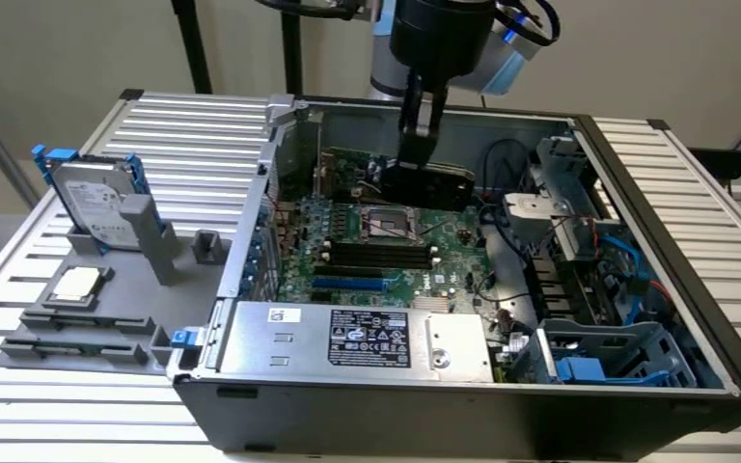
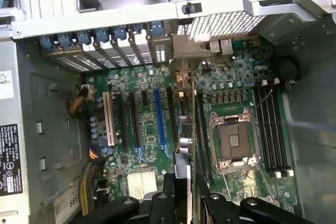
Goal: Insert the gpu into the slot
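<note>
An open computer case lies on its side with the motherboard facing up. My gripper reaches down into the far part of the case and is shut on the gpu, a thin black card. The card hangs above the board, over the near side of the processor socket. In the wrist view the gpu is seen edge-on between my fingers, with its metal bracket towards the case's rear wall. The slot, a long bright-blue strip, lies bare beside the card's line; it also appears as the slot nearer the power supply.
A silver power-supply box fills the case's near side. Black memory slots sit between socket and blue strip. A blue drive cage and cables stand at the exterior view's right. Outside, a hard drive and a processor chip rest on a grey holder.
</note>
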{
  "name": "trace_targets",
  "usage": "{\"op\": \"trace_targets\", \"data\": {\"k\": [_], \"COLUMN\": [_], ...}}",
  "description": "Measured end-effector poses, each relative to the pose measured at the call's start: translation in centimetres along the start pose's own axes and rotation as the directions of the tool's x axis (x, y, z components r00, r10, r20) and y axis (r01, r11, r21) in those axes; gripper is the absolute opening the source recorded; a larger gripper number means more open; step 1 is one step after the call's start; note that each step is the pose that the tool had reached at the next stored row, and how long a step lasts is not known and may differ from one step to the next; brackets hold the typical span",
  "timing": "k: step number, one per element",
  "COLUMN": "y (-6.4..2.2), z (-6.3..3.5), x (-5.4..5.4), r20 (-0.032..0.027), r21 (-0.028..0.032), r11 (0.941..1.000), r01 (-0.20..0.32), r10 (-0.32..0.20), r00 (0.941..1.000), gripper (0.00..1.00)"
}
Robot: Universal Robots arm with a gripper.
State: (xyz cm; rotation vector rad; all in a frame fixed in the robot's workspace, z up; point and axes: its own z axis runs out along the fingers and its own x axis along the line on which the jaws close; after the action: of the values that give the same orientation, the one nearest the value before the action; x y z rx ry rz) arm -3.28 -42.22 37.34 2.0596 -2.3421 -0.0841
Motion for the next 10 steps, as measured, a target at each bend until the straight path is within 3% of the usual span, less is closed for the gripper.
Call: {"op": "trace_targets", "data": {"k": [4, 10], "y": [-0.01, 0.2], "z": [0.65, 1.74], "x": [0.0, 0.9], "r20": [-0.0008, 0.0093], "r21": [-0.0016, -0.0025], "r11": [0.9979, 0.9963], "r01": [0.065, 0.086], "r10": [-0.065, -0.086], "r00": [0.9979, 0.9963], "gripper": [0.26, 0.26]}}
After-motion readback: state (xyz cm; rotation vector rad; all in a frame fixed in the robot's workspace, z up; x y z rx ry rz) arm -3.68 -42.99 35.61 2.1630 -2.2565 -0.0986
